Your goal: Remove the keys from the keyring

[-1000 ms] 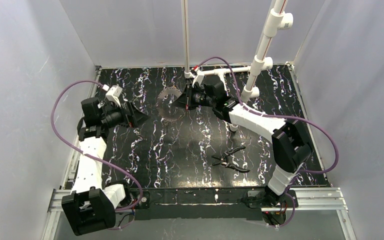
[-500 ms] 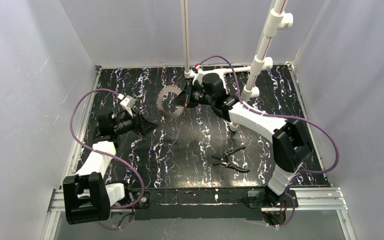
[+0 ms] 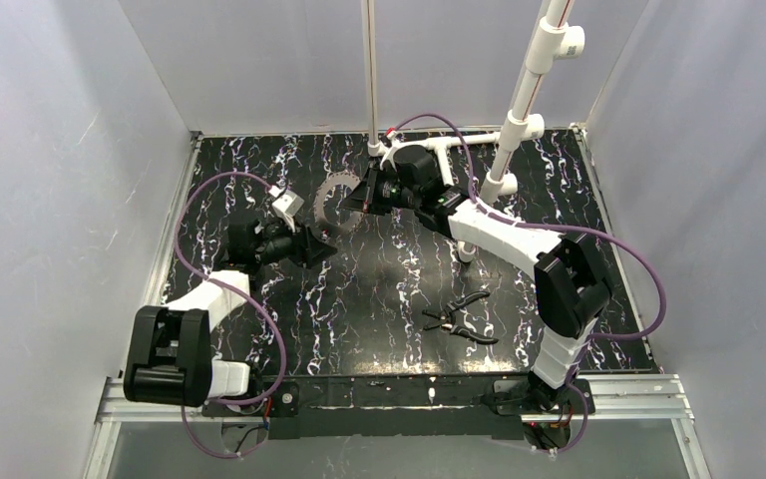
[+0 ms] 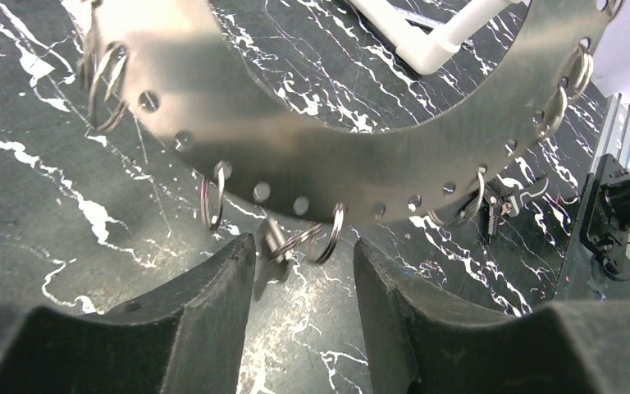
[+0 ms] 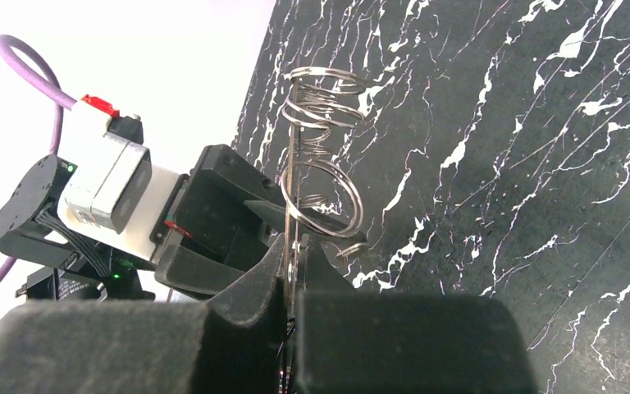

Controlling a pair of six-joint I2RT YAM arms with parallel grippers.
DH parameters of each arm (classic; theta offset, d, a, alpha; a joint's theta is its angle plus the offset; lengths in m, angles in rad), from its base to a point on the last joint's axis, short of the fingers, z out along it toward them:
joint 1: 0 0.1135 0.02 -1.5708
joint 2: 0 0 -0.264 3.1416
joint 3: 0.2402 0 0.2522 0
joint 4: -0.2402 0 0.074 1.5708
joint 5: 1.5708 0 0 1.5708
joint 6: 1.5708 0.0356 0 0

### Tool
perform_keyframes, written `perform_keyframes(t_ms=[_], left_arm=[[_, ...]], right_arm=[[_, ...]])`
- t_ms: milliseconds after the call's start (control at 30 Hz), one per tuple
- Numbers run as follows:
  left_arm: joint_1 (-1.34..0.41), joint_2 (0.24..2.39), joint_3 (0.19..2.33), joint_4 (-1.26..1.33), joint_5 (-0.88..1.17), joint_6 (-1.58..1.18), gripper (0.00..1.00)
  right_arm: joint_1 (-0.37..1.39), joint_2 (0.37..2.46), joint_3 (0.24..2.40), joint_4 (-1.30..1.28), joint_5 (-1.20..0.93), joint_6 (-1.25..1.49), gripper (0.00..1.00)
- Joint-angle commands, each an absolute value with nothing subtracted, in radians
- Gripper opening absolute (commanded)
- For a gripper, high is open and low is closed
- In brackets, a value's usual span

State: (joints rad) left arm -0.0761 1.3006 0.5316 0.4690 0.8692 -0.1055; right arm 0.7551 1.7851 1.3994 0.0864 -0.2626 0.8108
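The keyring [image 3: 325, 203], a wide silvery band with holes and several small split rings along its rim, hangs above the table at the back. My right gripper [image 3: 360, 196] is shut on its right edge; in the right wrist view the band [image 5: 289, 176] stands edge-on between the pads. My left gripper [image 3: 329, 250] sits just below and left of it. In the left wrist view the band [image 4: 312, 156] arcs over my left gripper [image 4: 303, 254], which is open. A small key [image 4: 274, 245] on a split ring hangs between the fingertips, close to the left finger [image 4: 213, 304].
Black-handled pliers [image 3: 462, 317] lie on the dark marbled table, front right of centre. A white pipe frame [image 3: 519, 110] rises at the back right, its foot near the right gripper. In the left wrist view the pliers show beyond the band's right side.
The left arm has swung right and forward to the keyring, and its jaws have narrowed from wide open. The right gripper has shifted the keyring slightly back and left.
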Motion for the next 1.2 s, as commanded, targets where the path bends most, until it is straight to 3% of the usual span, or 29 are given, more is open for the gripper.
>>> perform_keyframes(t_ms=[0,333,567,867,1167], left_arm=[[-0.125,1.323,0.556,0.582,0.811,-0.111,0.42],[-0.135,1.383,0.527,0.699,0.775,-0.158,0.28],[-0.135,1.389,0.441,0.866,0.742,-0.216,0.29],[-0.135,1.399,0.350,1.140,0.679,-0.267,0.38],[-0.135,1.391,0.324,1.225,0.661,-0.267,0.26]], right_arm=[[0.762,1.772,1.461,0.103,-0.233,0.829,0.01],[0.762,1.770,1.470,0.094,-0.230,0.834,0.01],[0.752,1.770,1.482,0.089,-0.232,0.850,0.01],[0.742,1.772,1.521,0.077,-0.238,0.867,0.01],[0.742,1.768,1.529,0.075,-0.252,0.892,0.01]])
